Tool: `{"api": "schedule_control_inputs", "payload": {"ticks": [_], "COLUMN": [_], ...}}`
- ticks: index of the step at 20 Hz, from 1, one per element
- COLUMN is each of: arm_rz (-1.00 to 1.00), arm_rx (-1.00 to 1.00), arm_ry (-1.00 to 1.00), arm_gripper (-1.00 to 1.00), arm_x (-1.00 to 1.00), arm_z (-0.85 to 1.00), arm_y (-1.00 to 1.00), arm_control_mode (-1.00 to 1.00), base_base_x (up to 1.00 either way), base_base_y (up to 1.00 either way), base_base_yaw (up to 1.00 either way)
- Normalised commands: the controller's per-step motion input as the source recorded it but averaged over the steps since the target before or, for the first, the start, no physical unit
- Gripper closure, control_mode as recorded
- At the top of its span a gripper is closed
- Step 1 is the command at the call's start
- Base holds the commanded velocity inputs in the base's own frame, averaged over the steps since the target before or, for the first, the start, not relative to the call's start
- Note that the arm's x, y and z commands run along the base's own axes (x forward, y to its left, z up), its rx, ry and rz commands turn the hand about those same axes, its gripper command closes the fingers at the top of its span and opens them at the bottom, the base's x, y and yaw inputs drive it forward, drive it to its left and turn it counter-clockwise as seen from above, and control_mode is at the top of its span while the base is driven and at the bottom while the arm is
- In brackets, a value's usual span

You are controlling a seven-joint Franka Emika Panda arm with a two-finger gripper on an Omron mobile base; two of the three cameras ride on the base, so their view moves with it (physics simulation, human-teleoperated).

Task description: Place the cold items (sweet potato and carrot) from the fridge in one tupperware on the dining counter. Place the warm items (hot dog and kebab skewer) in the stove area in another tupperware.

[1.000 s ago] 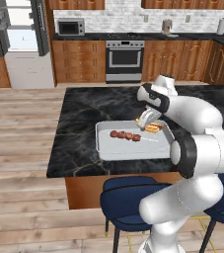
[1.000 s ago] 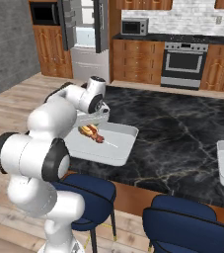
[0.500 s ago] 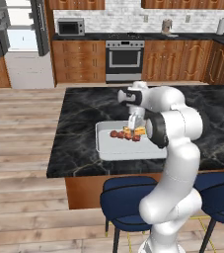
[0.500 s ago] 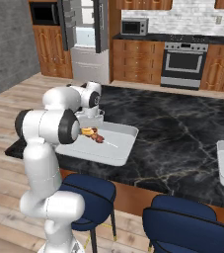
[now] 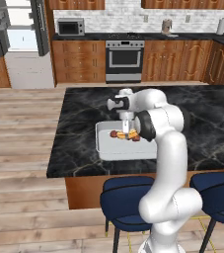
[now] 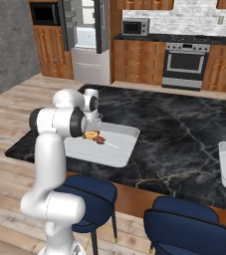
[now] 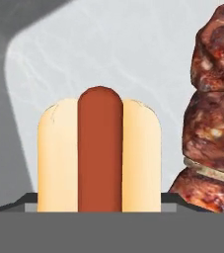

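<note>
Seemingly midway: kebab skewer (image 7: 214, 113) lies in the tupperware (image 5: 109, 148) on the dining counter (image 6: 184, 134); the gripper (image 5: 126, 129), low over it, apparently still holds the hot dog. Cold items remain, judging by the scene.

Arm folded back over the counter, gripper low, pointing down.

From both base views: the white arm rises from the base, bends at the dark elbow joint and doubles back, so the wrist sits beyond the elbow. The gripper (image 5: 127, 129) hangs below the wrist, pointing straight down; also seen from the right base view (image 6: 93, 125). In the hand view the finger tips (image 7: 30, 198) barely show at either side of the bottom edge, set wide apart.
</note>
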Motion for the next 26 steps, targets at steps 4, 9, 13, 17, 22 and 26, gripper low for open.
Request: {"api": "schedule_control_inputs", "payload": {"ticks": [4,9,13,17,22,26], "arm_rz": [0.02,-0.07,-0.08,-0.03,0.00,0.00], "arm_rx": [0.00,0.00,0.00,0.00,0.00,0.00], "arm_ry": [0.00,0.00,-0.05,-0.05,-0.15,-0.17], "arm_gripper": [1.00,1.00,-1.00,-1.00,-1.00,-1.00], "arm_x": [0.04,-0.02,-0.08,-0.08,-0.39,-0.55], "arm_z": [-0.30,-0.23,-0.33,-0.25,-0.02,0.16], "arm_y": [0.00,0.01,0.08,0.01,0.00,0.00], "arm_control_mode": [-1.00,-1.00,-1.00,-1.00,-1.00,-1.00], "base_base_x": [0.00,0.00,0.00,0.00,0.00,0.00], "base_base_y": [0.00,0.00,0.00,0.00,0.00,0.00], "base_base_yaw": [0.00,0.00,0.00,0.00,0.00,0.00]}}
